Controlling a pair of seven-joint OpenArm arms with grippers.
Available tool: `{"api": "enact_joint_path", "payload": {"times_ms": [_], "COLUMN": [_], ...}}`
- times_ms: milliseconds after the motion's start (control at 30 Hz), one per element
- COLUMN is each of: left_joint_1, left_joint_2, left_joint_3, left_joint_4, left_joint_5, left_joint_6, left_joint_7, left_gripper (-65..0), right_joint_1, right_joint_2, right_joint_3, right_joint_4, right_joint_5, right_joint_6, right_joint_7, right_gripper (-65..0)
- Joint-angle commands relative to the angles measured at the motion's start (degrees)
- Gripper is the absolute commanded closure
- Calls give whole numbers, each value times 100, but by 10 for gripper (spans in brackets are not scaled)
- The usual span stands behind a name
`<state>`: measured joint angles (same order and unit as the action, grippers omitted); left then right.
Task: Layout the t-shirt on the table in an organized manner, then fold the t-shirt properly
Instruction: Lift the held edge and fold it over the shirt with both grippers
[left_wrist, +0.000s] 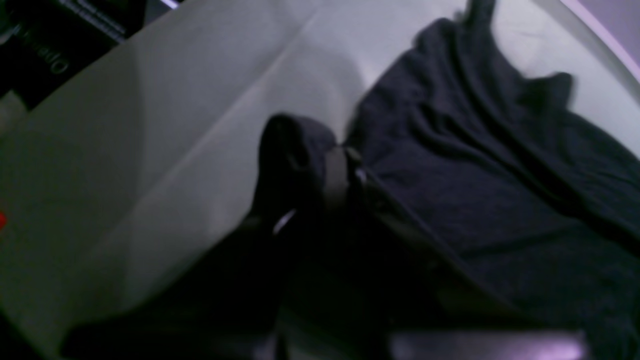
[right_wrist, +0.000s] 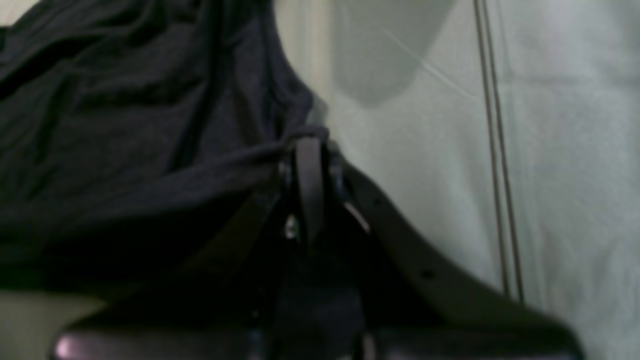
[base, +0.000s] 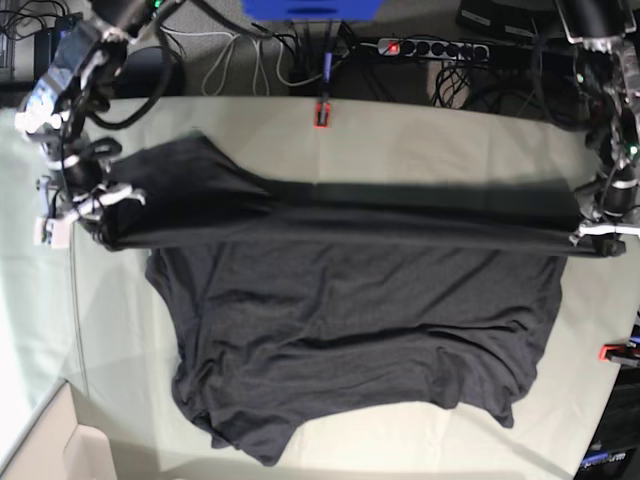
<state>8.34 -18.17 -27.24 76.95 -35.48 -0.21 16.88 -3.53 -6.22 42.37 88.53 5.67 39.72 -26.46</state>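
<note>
While both black grippers, left (base: 600, 240) and right (base: 103, 238), pinch edges of the dark charcoal fabric t-shirt (base: 330, 320), closed tight, its body sags between them onto the pale cloth-covered table (base: 120, 340); laying-out looks partial, folding unfinished.

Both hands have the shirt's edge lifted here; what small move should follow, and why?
Probably carry both hands, left and right, a little further together, keeping the t-shirt taut: each is shut on its edge, and the raised span stretches between them above the part lying on the table.
</note>
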Motion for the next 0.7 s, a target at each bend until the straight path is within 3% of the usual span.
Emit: {"api": "enact_joint_path", "payload": {"times_ms": [0,300,667], "left_joint_1": [-205,-750,-1753], "left_joint_2": [-103,-103,-165], "left_joint_3": [-23,-14,1085], "left_joint_4": [-16,-693,-2117], "left_joint_5": [-16,-16,-16], "left_joint_6": [-10,-10,-10], "left_joint_7": [-163,-163,-163], "left_gripper": [-2,-4,-6], "right_joint_1": [173,1166,1421], "right_joint_2": [90,134,134], "right_joint_3": [-22,-13,-13], "right_joint_4": [-5,-805,-1130], "right_joint_5": [53,-950,-1249], "right_joint_6": [28,28,28], "right_joint_7": [145,145,189], "right_gripper": [0,0,0]}}
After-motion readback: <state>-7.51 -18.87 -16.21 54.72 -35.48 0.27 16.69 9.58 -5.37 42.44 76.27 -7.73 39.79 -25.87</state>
